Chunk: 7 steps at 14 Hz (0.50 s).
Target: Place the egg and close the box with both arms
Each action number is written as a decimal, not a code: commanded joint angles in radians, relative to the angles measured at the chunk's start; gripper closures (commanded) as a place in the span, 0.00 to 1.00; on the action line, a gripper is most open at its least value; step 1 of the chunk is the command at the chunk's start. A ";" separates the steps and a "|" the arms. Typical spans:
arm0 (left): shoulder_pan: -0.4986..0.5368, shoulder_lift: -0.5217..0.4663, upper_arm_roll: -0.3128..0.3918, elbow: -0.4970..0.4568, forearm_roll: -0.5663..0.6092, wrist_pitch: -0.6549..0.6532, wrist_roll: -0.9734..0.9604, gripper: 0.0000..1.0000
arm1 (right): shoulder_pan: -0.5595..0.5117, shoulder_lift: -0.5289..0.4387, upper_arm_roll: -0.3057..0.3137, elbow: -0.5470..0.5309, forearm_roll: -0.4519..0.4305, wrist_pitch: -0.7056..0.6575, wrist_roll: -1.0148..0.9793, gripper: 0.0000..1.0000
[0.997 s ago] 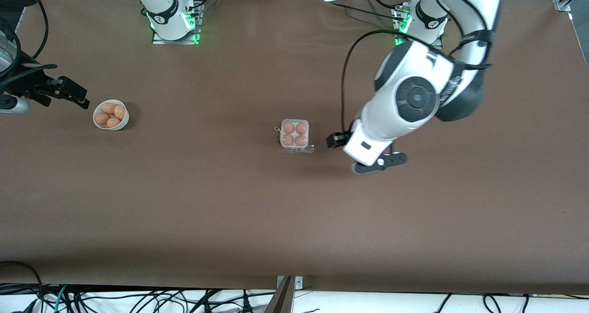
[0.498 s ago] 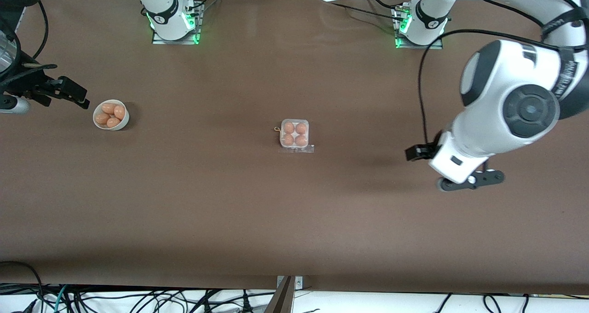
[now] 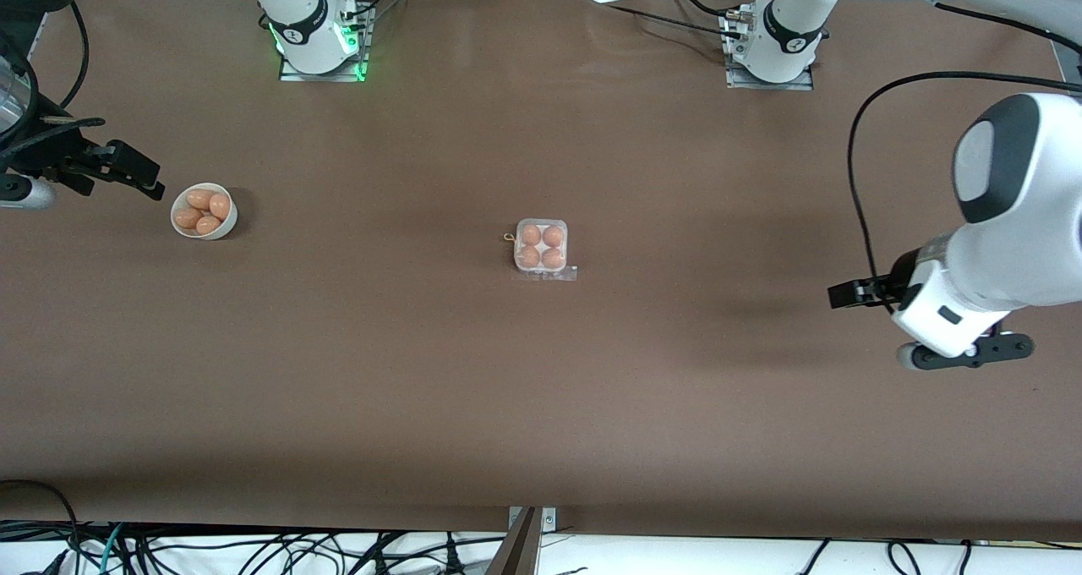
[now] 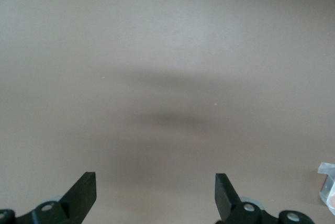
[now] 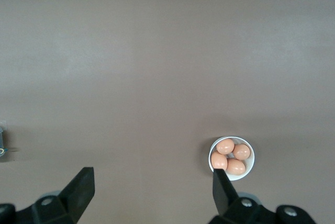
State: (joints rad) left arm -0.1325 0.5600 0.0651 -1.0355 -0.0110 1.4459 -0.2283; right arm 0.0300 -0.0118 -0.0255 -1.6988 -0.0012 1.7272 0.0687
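Note:
The box [image 3: 541, 249] lies mid-table, a small clear carton with four orange-brown eggs [image 3: 541, 247] in its cells and a clear plastic flap along its nearer edge. My left gripper [image 3: 968, 353] hangs open and empty over bare table toward the left arm's end, well away from the box. Its wrist view shows the spread left gripper [image 4: 155, 182] and only a corner of the box [image 4: 327, 181]. My right gripper [image 3: 139, 177] stands open and empty beside the white bowl [image 3: 226, 220], which shows close to one finger [image 5: 222, 190] of the right gripper [image 5: 152, 177].
The round white bowl [image 5: 251, 165] holds several loose eggs [image 5: 231, 156] at the right arm's end of the table. Brown tabletop [image 3: 380, 372] stretches between bowl and box. Cables hang along the nearest table edge.
The left arm has swung away from beside the box toward its own end of the table, still open. The right arm, the bowl and the box have not moved.

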 commanded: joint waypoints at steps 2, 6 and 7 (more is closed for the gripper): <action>0.049 -0.074 -0.007 -0.038 0.026 -0.025 0.108 0.00 | -0.012 -0.007 0.010 -0.002 -0.005 0.000 -0.012 0.00; 0.100 -0.192 -0.008 -0.187 0.028 0.054 0.234 0.00 | -0.012 -0.007 0.010 -0.002 -0.005 -0.001 -0.010 0.00; 0.106 -0.228 -0.008 -0.242 0.026 0.074 0.237 0.00 | -0.012 -0.007 0.010 -0.002 -0.005 0.000 -0.010 0.00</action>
State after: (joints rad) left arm -0.0364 0.4395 0.0662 -1.1278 -0.0108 1.4626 -0.0352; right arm 0.0299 -0.0118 -0.0255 -1.6988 -0.0012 1.7272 0.0687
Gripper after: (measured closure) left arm 0.000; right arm 0.000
